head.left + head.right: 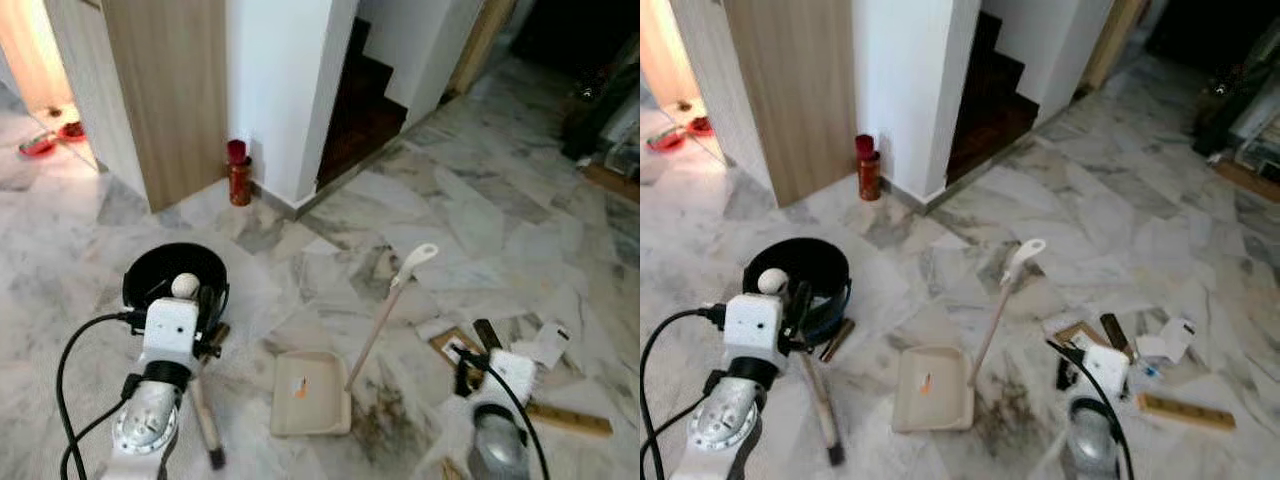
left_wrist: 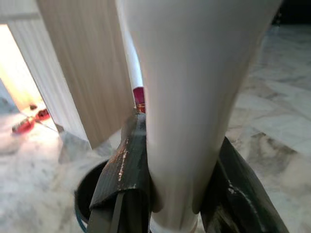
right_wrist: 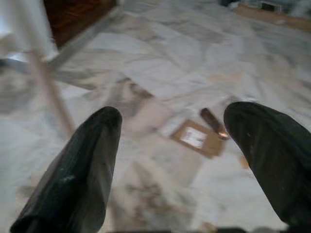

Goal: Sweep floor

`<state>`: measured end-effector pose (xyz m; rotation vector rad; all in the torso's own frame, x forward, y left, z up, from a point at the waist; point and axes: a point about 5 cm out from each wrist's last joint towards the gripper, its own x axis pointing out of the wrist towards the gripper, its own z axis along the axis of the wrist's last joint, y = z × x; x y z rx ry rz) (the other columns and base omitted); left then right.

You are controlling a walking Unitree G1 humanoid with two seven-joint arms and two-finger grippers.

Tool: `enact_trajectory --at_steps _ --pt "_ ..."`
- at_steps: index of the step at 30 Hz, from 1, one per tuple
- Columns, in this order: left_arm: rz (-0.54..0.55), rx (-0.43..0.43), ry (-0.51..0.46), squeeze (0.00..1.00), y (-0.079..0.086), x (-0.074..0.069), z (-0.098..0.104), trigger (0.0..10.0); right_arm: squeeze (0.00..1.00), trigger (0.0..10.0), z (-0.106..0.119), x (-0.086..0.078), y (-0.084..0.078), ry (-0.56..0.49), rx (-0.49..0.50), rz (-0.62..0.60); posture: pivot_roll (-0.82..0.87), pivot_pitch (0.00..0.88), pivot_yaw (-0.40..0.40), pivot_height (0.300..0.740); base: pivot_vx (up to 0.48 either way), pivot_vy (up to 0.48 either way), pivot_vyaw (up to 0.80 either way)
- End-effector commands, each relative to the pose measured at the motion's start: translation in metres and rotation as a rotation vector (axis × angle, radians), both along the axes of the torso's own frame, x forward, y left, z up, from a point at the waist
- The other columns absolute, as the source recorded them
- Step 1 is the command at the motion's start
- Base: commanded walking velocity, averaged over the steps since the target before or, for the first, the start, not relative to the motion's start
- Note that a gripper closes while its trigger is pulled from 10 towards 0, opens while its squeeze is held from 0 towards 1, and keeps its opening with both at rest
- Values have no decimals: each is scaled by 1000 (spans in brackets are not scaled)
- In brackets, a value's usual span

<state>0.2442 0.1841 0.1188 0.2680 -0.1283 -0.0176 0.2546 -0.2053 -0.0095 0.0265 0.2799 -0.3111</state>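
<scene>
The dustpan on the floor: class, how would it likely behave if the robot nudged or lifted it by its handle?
The dustpan looks like thin cream plastic, so probably light and apt to slide on the glossy marble floor. Its long handle stands up at a tilt, so a sideways knock could tip it. The small orange scrap inside might spill out.

The dustpan [image 1: 311,392] lies on the floor [image 1: 480,220] between the bucket [image 1: 176,275], left, and the litter [image 1: 530,350], right.

Red canister [image 1: 239,174] stands beside white wall [image 1: 280,90].
</scene>
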Motion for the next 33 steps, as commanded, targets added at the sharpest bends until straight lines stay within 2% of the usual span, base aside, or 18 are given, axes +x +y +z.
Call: enact_trajectory --at_steps 1,4,8,11,18,24,28,33 --pt "-22 13 -35 0 -2 4 9 10000 0 10000 1 2 7 -10 13 60 194 49 -85 740 0 0 0" --pt "-28 25 -40 0 -1 6 12 10000 0 10000 5 10 20 -43 68 83 203 43 -70 740 0 0 0" --pt "-33 35 -44 0 0 9 14 10000 0 10000 13 19 28 -83 107 91 202 39 -63 740 0 0 0" --pt "-37 48 -52 0 -1 13 16 10000 0 10000 28 33 38 -165 163 171 192 42 -57 740 0 0 0" --pt "-37 65 -50 0 2 15 17 10000 0 10000 52 49 45 -272 195 277 174 58 -46 740 0 0 0" --pt "-33 60 -51 0 2 15 17 10000 0 10000 55 50 52 -281 185 347 172 75 -54 740 0 0 0" --pt "-19 64 -45 0 4 15 15 10000 0 10000 50 47 51 -255 181 345 164 84 -67 740 0 0 0" --pt "20 29 -57 0 5 19 15 10000 0 10000 54 48 49 -264 166 363 149 84 -88 740 0 0 0"
